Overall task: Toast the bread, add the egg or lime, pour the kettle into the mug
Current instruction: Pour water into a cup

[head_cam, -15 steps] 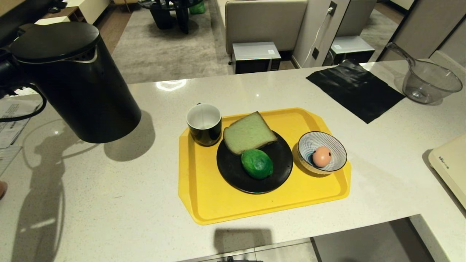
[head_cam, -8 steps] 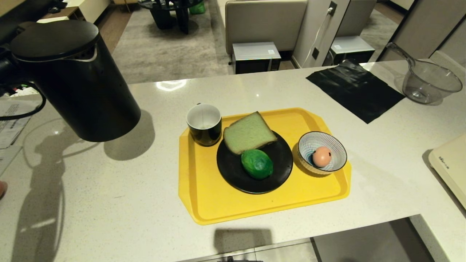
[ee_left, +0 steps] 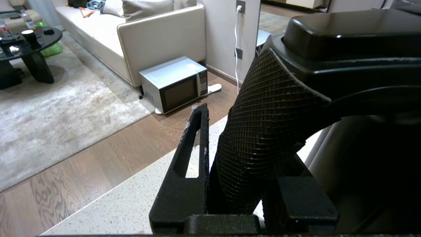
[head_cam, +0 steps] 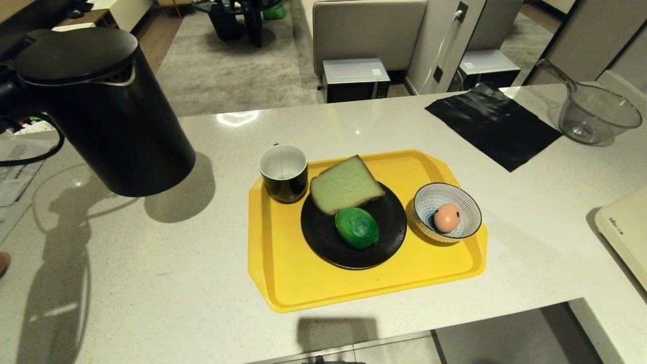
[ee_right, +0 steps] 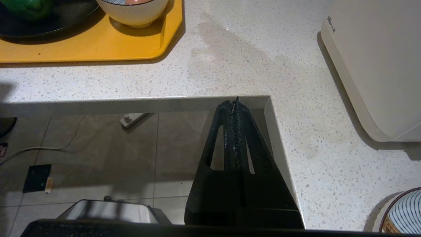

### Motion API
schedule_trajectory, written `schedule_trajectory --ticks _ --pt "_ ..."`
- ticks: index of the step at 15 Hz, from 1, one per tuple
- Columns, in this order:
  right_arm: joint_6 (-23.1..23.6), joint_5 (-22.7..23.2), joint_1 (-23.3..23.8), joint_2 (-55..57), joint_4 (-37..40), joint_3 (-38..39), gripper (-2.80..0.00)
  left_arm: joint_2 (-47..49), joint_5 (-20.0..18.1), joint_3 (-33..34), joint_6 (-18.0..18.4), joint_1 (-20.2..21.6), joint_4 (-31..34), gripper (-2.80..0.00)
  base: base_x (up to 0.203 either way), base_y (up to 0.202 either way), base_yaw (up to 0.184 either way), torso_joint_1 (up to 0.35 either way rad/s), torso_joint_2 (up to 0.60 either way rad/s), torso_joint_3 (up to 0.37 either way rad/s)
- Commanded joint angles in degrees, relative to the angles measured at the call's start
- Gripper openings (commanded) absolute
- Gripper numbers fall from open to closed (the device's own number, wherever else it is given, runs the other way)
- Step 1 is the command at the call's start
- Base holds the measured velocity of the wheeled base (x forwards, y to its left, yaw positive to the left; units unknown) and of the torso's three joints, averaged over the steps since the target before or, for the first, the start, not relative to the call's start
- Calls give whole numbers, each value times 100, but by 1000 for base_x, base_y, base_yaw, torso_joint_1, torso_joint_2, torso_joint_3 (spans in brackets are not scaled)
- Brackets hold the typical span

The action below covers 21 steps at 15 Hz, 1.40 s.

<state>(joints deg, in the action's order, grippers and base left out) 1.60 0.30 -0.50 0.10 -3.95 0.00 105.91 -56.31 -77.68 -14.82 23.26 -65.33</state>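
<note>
The kettle (head_cam: 103, 114) hangs upright above the counter's (head_cam: 151, 263) left side, clear of the surface and casting a shadow beside the tray, its spout side facing toward the mug (head_cam: 283, 172). The left gripper (ee_left: 230, 184) has its jaws closed on the kettle's textured black handle (ee_left: 263, 138), gripping it from the side away from the tray. The mug stands at the yellow tray's (head_cam: 283, 283) far-left corner, well apart from the kettle, with bare counter between them. On the tray, a black plate (head_cam: 323, 237) carries the bread (head_cam: 344, 184) and the lime (head_cam: 357, 228), touching each other; a striped bowl (head_cam: 468, 222) with an egg (head_cam: 447, 217) sits near the tray's right edge. The right gripper (ee_right: 235, 102), jaws pressed together and empty, hangs just off the counter's near edge, beside the inner corner of its cut-out.
</note>
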Motion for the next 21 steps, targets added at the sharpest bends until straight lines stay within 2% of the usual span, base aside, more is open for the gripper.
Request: schedule_trajectory --ticks 1,16,21 --pt "16 5 -2 -1 -9 158 -280 9 -29 -2 -12 3 -41 -280 0 0 0 147 -282 -122" --pt "130 31 -2 -1 -14 158 -280 9 -29 -13 -12 3 -41 -280 0 0 0 151 -285 -129" --pt "157 40 -2 0 -9 158 -280 75 -38 -440 -36 -6 166 -280 0 0 0 27 -53 -24"
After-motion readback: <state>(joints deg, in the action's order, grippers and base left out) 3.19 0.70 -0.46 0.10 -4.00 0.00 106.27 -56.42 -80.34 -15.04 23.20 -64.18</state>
